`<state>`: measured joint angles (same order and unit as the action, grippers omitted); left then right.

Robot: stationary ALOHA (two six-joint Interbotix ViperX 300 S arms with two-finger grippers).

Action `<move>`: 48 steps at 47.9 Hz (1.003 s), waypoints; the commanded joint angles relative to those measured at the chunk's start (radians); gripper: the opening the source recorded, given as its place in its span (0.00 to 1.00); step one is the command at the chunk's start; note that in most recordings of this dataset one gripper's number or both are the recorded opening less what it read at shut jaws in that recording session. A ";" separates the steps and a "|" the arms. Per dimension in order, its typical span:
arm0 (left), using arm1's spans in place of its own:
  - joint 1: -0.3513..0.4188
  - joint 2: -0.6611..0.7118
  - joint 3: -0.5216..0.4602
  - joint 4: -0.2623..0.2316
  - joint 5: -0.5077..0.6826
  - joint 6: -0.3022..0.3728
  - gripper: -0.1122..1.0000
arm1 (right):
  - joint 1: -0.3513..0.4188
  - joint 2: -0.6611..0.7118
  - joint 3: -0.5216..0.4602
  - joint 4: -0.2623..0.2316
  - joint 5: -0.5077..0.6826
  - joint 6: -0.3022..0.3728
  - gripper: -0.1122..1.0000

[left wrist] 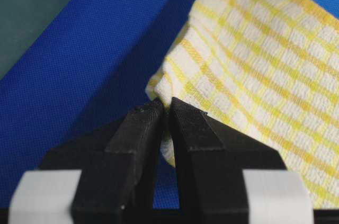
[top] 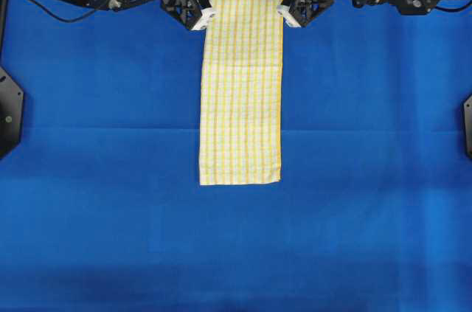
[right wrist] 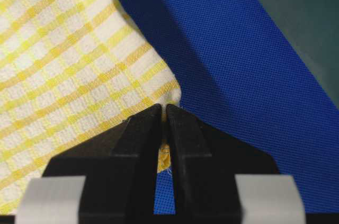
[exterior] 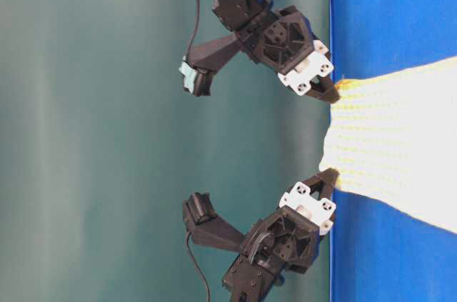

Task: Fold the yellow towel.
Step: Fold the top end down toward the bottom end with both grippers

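**Holding the towel's far corners, one in each gripper**

Hanging between the two arms at the top edge of the overhead view, the yellow towel [top: 241,80] runs as a long narrow strip down the middle of the blue cloth surface [top: 354,216]. Its near end lies flat on the blue, hem square and both lower corners showing. Its far end reaches up to the grippers, one at each upper corner.

Left gripper [top: 207,18]: sits at the towel's upper left corner in the overhead view. Left wrist view shows the two black fingers [left wrist: 139,136] pressed together with a fold of checked cloth pinched between them; the towel [left wrist: 254,75] spreads away up and to the right from the tips. Jaws closed on the corner.

Right gripper [top: 284,15]: sits at the upper right corner. Right wrist view shows the fingers [right wrist: 139,134] together, with the yellow hemmed corner of the towel [right wrist: 69,70] caught at the tips and a little yellow edge showing below in the slit. Jaws closed on the corner.

Table-level view (turned on its side): both gripper tips [exterior: 330,92] [exterior: 328,177] meet the towel's end edge, which looks lifted off the blue surface and sags inward slightly between the two grips. The rest of the towel [exterior: 400,145] widens away toward the right edge of that view.
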<state>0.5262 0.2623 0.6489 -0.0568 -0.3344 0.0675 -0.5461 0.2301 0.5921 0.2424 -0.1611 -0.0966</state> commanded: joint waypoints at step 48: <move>-0.494 -0.285 0.275 -0.006 -0.118 -0.193 0.13 | 0.402 -0.227 0.179 0.155 0.031 0.020 0.14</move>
<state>0.0752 0.0015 0.9219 -0.0614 -0.4264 -0.1243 -0.1672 0.0353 0.7777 0.3881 -0.1365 -0.0752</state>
